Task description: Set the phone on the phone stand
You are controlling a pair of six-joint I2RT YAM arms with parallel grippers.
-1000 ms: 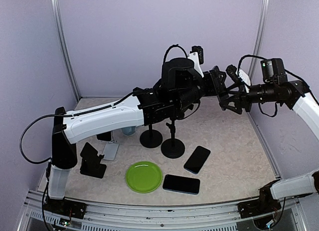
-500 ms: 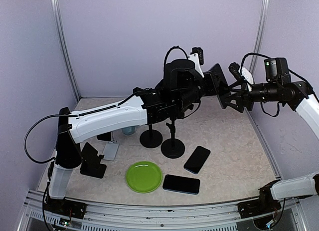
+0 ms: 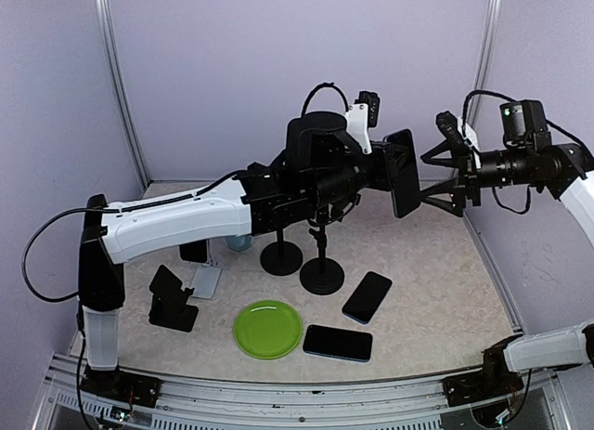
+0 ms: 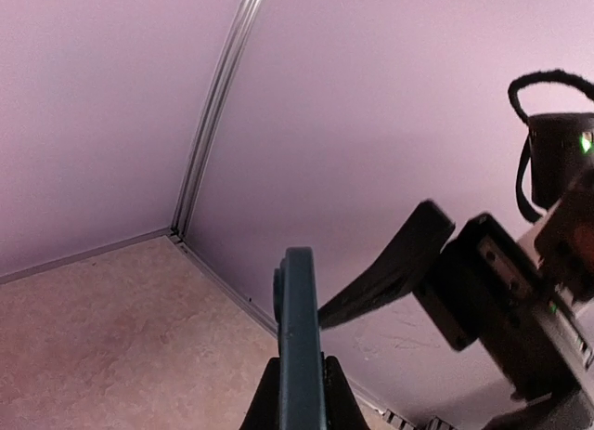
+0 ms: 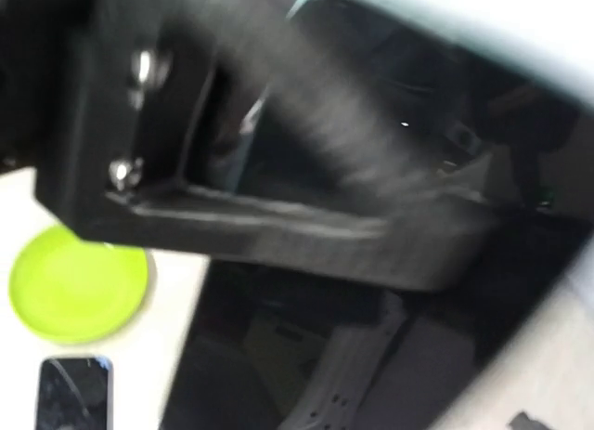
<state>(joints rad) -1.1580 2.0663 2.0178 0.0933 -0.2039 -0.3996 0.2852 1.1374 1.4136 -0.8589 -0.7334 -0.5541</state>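
Note:
My left gripper (image 3: 388, 173) is shut on a dark phone (image 3: 402, 173) and holds it upright, high above the table's back right. In the left wrist view the phone (image 4: 299, 346) stands edge-on between my fingers. My right gripper (image 3: 444, 175) is open, just right of the phone and facing it, not touching. One of its fingers (image 4: 390, 267) shows past the phone's edge. The right wrist view is blurred, with the phone's glossy face (image 5: 306, 356) behind a black gripper finger. Two black round-based phone stands (image 3: 281, 254) (image 3: 321, 273) are on the table below the left arm.
A black folding stand (image 3: 173, 300) and a pale stand (image 3: 206, 281) are at the left. A green plate (image 3: 267, 328) and two more dark phones (image 3: 367, 296) (image 3: 337, 343) lie near the front. A blue cup (image 3: 239, 243) sits behind the left arm.
My right gripper has drawn back to the right and its fingers have spread wider. My left gripper has turned the phone more upright, newly in its grip.

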